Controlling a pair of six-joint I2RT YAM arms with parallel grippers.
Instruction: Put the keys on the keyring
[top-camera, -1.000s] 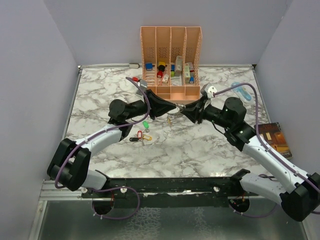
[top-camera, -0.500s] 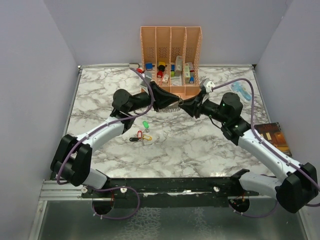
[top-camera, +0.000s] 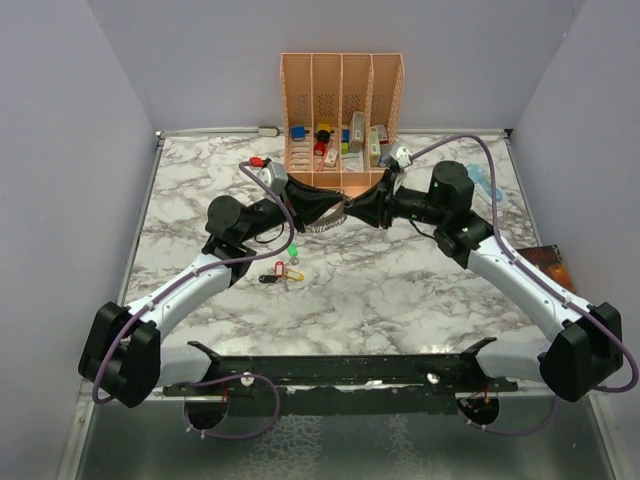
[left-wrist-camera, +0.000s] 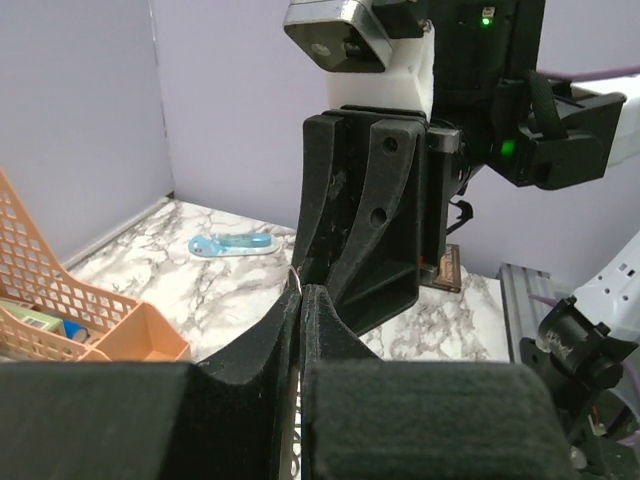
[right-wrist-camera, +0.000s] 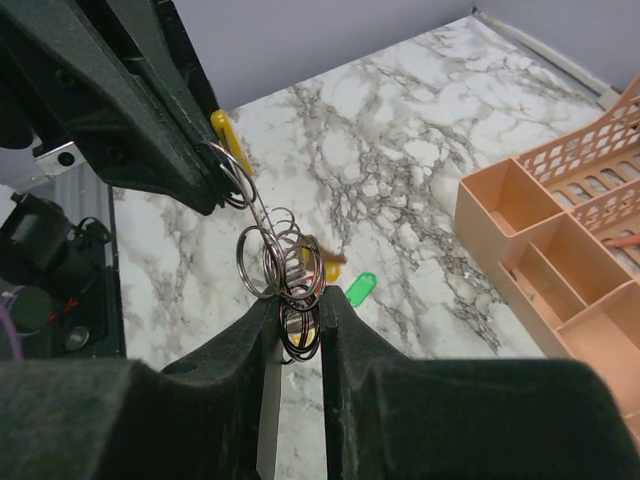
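keys (top-camera: 280, 272): a bunch with red, black and yellow tags lies on the desk (top-camera: 400, 290). it sits on the near side of both jaws, toward the left arm. one key with a green tag (top-camera: 292, 250) lies just beyond the bunch. none of them touches the keyring.
left jaws: pressed almost together, with a thin sliver of metal pinched at the tips. the right wrist view shows those tips gripping an end ring, with the yellow band (right-wrist-camera: 224, 130) just behind it.
right jaws: clamped on a cluster of silvery rings, nearly tip to tip with the left jaws, raised above the desk.
keyring (right-wrist-camera: 268, 240): strung between the two pairs of jaws and off the desk. its loops droop just below the point where they meet (top-camera: 326, 220).
organizer (top-camera: 342, 100): an orange divided rack just beyond the jaws, with small items in its slots.
gadget (left-wrist-camera: 232, 242): a light-blue oblong flat on the desk, beyond the right jaws toward the far right corner.
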